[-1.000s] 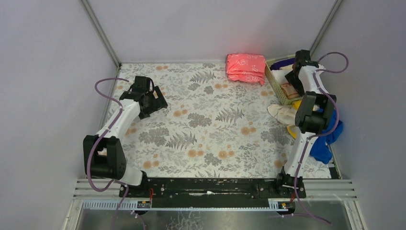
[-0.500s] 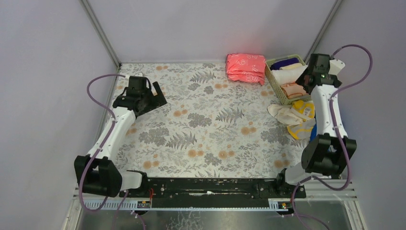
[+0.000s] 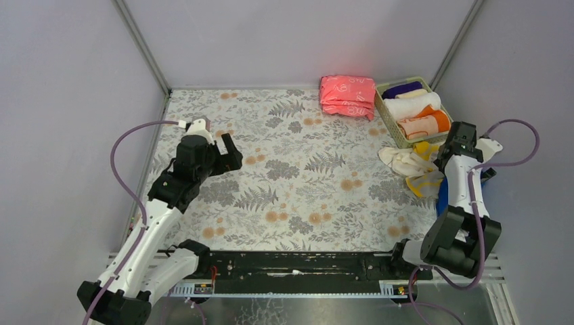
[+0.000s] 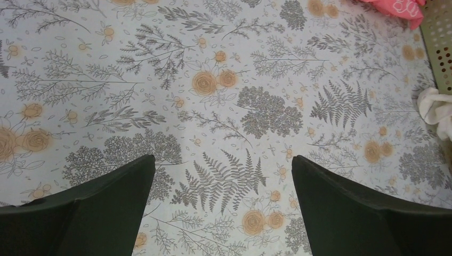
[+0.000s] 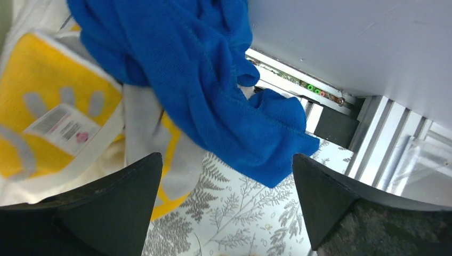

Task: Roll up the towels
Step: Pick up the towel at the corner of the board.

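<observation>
Loose towels lie in a pile at the right edge: a cream-white one (image 3: 399,160), a yellow one with white print (image 3: 426,183) and a royal blue one (image 3: 443,196). My right gripper (image 3: 448,154) hangs open and empty just above this pile. In the right wrist view its gripper (image 5: 226,176) frames the blue towel (image 5: 202,69) draped over the yellow one (image 5: 42,106). My left gripper (image 3: 230,154) is open and empty over the bare left part of the table, shown too in the left wrist view (image 4: 223,170). Rolled orange (image 3: 426,125) and cream (image 3: 413,107) towels lie in the basket.
A green perforated basket (image 3: 387,116) stands at the back right. A folded pink stack with white pattern (image 3: 347,96) lies to its left. The floral tablecloth (image 3: 298,176) covers the table. Grey walls close in on both sides. A metal rail (image 5: 373,144) runs near the blue towel.
My right gripper has moved from over the basket toward me, to the loose pile. My left gripper has risen higher above the table. Both stay open.
</observation>
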Robot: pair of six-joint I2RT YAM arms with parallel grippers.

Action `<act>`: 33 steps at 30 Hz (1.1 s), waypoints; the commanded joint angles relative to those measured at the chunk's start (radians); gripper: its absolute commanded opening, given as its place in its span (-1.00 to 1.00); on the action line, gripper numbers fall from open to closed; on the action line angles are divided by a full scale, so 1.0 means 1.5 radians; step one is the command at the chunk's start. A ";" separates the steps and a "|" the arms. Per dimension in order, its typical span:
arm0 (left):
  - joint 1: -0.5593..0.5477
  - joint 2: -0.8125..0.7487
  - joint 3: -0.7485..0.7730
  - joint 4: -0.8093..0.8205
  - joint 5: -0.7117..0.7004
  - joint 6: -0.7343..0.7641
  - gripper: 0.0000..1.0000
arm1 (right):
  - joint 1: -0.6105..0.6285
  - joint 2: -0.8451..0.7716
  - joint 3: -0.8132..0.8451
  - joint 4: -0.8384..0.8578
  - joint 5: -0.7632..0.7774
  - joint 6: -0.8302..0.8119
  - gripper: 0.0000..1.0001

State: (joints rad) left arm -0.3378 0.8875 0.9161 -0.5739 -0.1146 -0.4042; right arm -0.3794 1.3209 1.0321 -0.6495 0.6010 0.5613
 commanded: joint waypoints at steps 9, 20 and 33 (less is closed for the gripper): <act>-0.001 0.029 -0.017 0.053 -0.042 0.018 1.00 | -0.076 0.137 -0.104 0.175 -0.030 0.038 0.77; -0.002 0.028 -0.020 0.056 -0.045 0.020 1.00 | -0.078 0.125 -0.044 0.087 0.047 0.046 -1.00; 0.002 0.038 -0.012 0.053 -0.051 0.017 1.00 | 0.169 -0.129 0.277 -0.043 -0.027 -0.041 -1.00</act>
State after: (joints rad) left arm -0.3378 0.9482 0.8906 -0.5526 -0.1612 -0.3904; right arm -0.2432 1.1584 1.2701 -0.6464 0.6346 0.5579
